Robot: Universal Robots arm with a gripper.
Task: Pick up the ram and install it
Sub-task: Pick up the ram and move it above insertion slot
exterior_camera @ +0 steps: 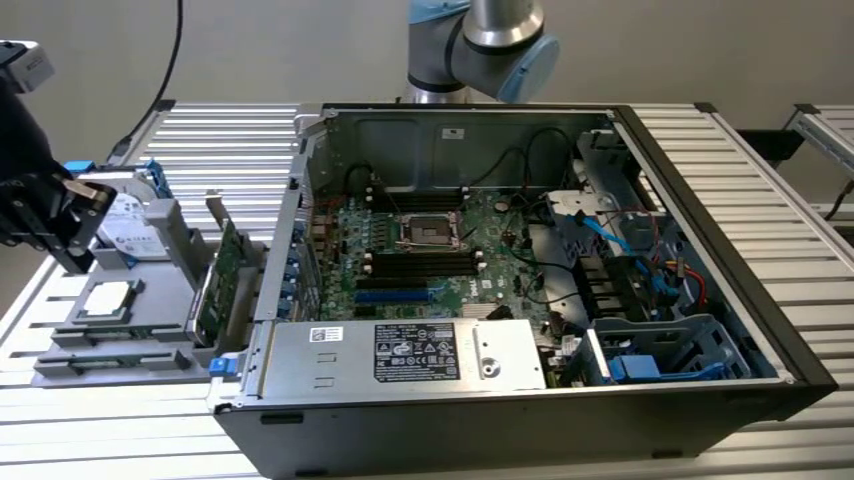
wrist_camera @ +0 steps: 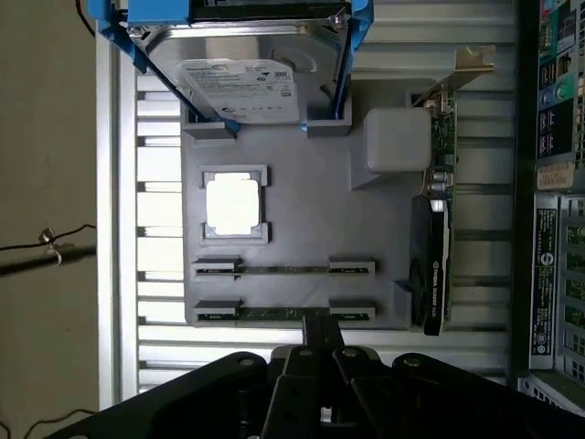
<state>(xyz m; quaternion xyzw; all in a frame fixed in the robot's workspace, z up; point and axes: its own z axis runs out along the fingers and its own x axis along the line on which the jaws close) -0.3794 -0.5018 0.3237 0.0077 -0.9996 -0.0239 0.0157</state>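
Two ram sticks lie in the grey tray (wrist_camera: 302, 201) and neither is lifted. By my judgement the pick-up is barely begun, and the installing is all left to do.

The tool (wrist_camera: 315, 337) hangs over the nearer stick, the ram (wrist_camera: 270, 314). Its tip crosses the stick between the two grey clips (wrist_camera: 218, 311) that hold the ends. It does not touch the stick, and the tool is closed together.

Just beyond lies the second stick (wrist_camera: 283, 270) in clips of its own, then a square processor chip (wrist_camera: 233, 204) in its frame. Farthest on the tray is a hard drive (wrist_camera: 242, 87) in a blue bracket (wrist_camera: 352, 55). A green card (wrist_camera: 437, 229) stands on edge along the side of the tray that faces the computer case (exterior_camera: 534, 435).

In the exterior view the tray rests on the slatted desk (exterior_camera: 134, 430), to the exterior view's left of the open case. The tool points down at the tray. A joint of the arm (exterior_camera: 483, 40) rises at the far side, behind the case. Inside the case, the black slots (exterior_camera: 420, 262) on either side of the processor socket (exterior_camera: 430, 232) look empty.
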